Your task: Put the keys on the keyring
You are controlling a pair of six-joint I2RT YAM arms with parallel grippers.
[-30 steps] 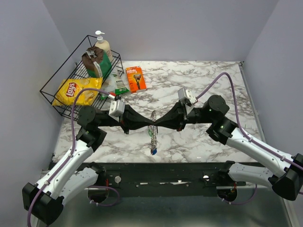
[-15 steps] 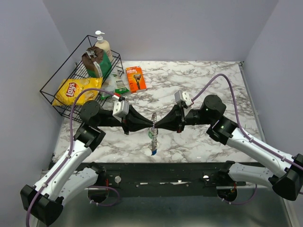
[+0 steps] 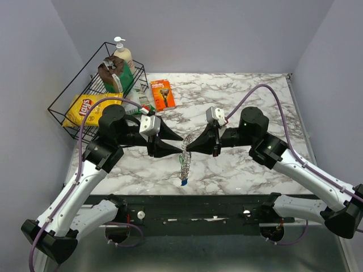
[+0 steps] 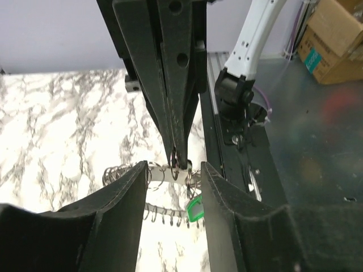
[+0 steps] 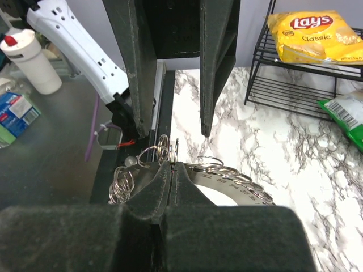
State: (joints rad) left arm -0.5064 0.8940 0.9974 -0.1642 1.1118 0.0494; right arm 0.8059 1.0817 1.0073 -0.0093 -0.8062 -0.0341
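"Lay's Classic" on chip bag

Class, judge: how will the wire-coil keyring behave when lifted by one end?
Probably floppy: the keyring droops in a curve from the right pincer. Likely light: a fingertip pinch alone holds it. Its green-tagged key may swing.

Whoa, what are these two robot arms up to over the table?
They are working on getting keys onto a keyring. The right gripper is shut on the grey coiled keyring over the marble table. The left gripper faces it, open, its fingers either side of the ring without clamping it. A blue-tagged key and a green-tagged key appear to be on it already.
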